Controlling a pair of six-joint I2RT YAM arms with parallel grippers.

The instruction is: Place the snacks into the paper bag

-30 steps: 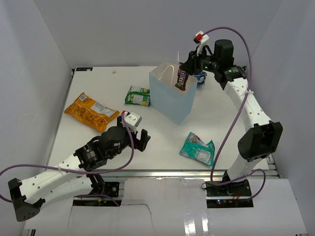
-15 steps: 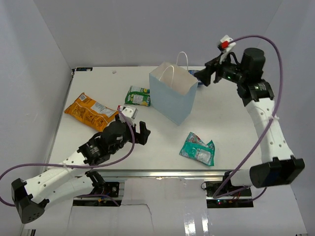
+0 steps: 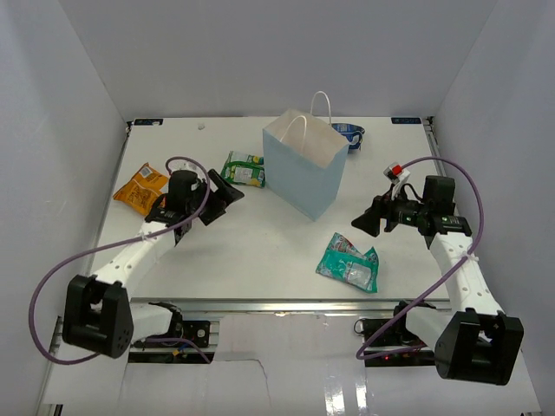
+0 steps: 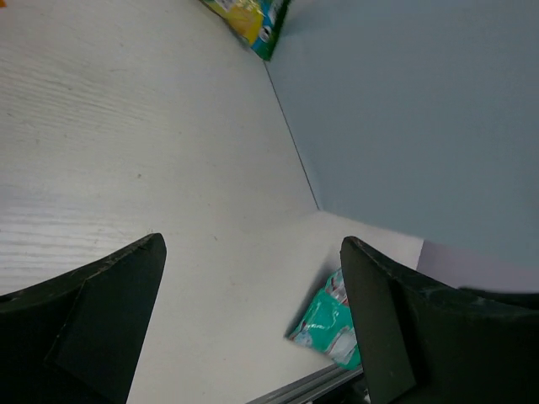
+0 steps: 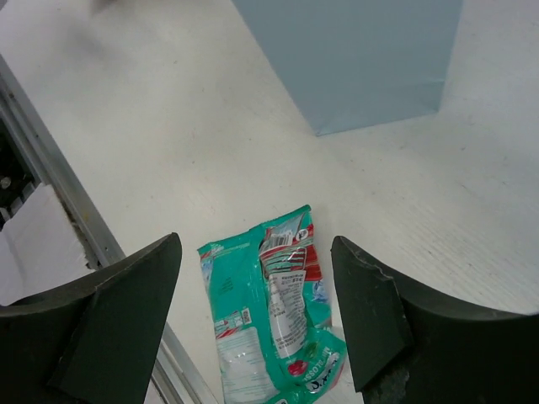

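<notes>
An orange chip bag lies flat on the white table, well to the left of the upright light-blue paper bag, its near end partly covered by the left arm. The left gripper hovers between that chip bag and the paper bag, just in front of a green packet that lies close beside the bag's left wall. Its fingers stand wide apart with nothing between them; its wrist camera looks along the bag's blue side, with the green packet at the top edge of that view.

The paper bag stands near the middle of the table, mouth open and white cord handles raised. What it holds cannot be seen. A blue packet shows behind its right rear corner.

In front of the bag and slightly to its right, a teal packet lies flat near the table's front edge. The right gripper hangs to the right of the bag, above and just beyond the teal packet, its fingers spread and gripping nothing. Its wrist camera frames the teal packet between them, and the bag's lower corner beyond.
</notes>
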